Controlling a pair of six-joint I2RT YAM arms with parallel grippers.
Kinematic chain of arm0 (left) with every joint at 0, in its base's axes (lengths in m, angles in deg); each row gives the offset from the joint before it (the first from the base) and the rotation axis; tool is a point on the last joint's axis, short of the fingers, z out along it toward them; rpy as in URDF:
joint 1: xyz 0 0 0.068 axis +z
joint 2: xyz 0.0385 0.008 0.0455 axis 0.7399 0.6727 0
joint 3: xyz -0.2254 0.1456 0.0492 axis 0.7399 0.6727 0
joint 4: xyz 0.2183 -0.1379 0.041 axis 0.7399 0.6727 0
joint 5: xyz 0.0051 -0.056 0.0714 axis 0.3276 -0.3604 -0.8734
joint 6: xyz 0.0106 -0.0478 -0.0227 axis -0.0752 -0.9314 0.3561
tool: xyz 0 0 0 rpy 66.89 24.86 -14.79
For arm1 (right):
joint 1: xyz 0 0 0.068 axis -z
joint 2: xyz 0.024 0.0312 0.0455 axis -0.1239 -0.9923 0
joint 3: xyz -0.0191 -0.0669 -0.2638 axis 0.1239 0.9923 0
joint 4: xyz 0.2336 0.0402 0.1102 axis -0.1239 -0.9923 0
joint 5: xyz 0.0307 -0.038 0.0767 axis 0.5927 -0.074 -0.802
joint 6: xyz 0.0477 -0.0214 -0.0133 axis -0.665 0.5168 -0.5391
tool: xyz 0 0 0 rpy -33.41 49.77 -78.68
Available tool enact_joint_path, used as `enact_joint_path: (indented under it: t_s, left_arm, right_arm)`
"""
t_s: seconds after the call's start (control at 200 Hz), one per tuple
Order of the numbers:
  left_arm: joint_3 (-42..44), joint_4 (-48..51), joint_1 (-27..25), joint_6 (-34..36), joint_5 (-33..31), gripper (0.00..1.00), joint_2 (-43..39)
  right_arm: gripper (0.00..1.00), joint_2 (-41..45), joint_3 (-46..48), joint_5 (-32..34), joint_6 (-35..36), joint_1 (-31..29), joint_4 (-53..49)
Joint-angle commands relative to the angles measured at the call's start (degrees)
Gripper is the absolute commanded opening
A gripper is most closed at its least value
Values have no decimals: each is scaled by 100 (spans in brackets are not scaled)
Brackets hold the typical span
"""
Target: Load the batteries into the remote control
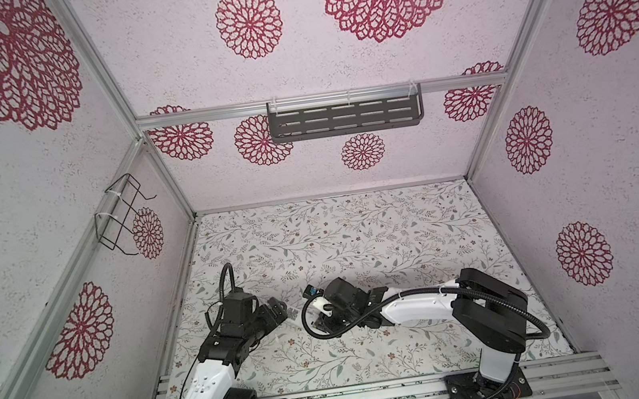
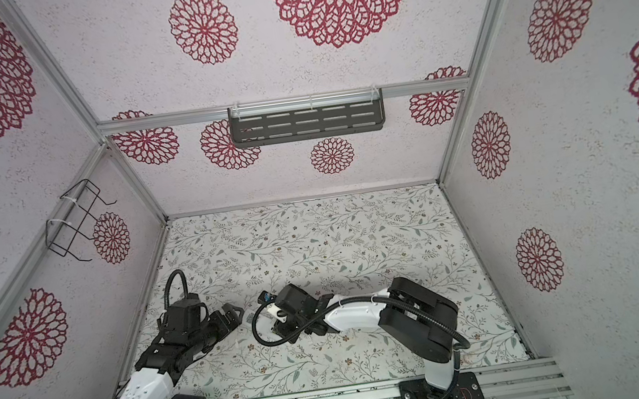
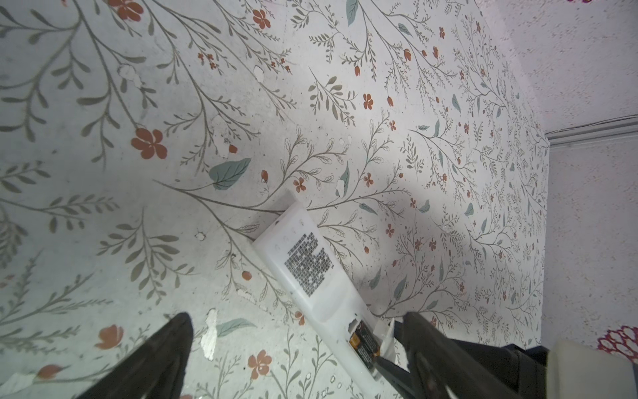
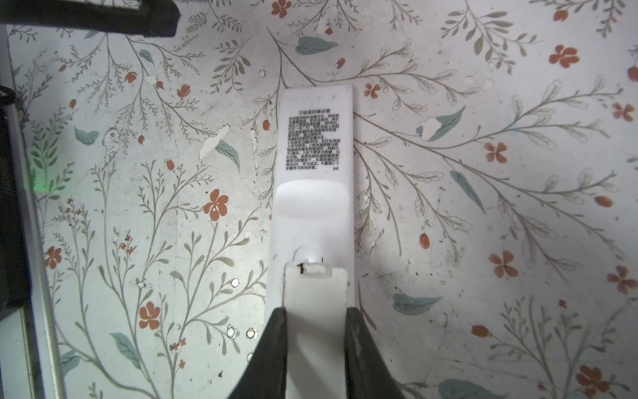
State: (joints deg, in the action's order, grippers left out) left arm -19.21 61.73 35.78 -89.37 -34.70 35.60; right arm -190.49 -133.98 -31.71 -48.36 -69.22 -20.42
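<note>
Remote (image 4: 316,145) flat on floral table (image 4: 483,103), back up, printed label twd top of frame, centre of R wrist view. R gripper (image 4: 316,345) at bottom centre, clamped on white batt cover (image 4: 316,300), over remote's bay end. L gripper (image 3: 297,317) at bottom of L wrist view, jaws wide apart, gripping nothing. One battery (image 3: 364,345) seated in open bay, lower right of centre, just beside cover.

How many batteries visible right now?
1: a dark battery sits in the bay of the remote control, left wrist view. A second may be hidden beneath the white cover that the right tool grips.
</note>
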Motion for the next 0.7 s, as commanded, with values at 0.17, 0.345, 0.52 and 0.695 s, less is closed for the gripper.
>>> enact_joint_path:
  t_s: [0.17, 0.345, 0.52, 0.695]
  left_arm:
    - [-123, -117, 74, 27, -6, 97, -47]
    - [-124, -146, 104, 44, 23, 97, 9]
    - [-125, -171, 131, 58, 55, 97, 21]
    - [-124, -208, 143, 71, 84, 97, 67]
  right_arm:
    - [24, -45, 106, 134, -19, -91, 56]
    - [24, -64, 106, 218, -14, -152, -21]
    - [24, -99, 123, 363, -19, -188, -128]
    - [24, -95, 133, 455, -21, -193, -223]
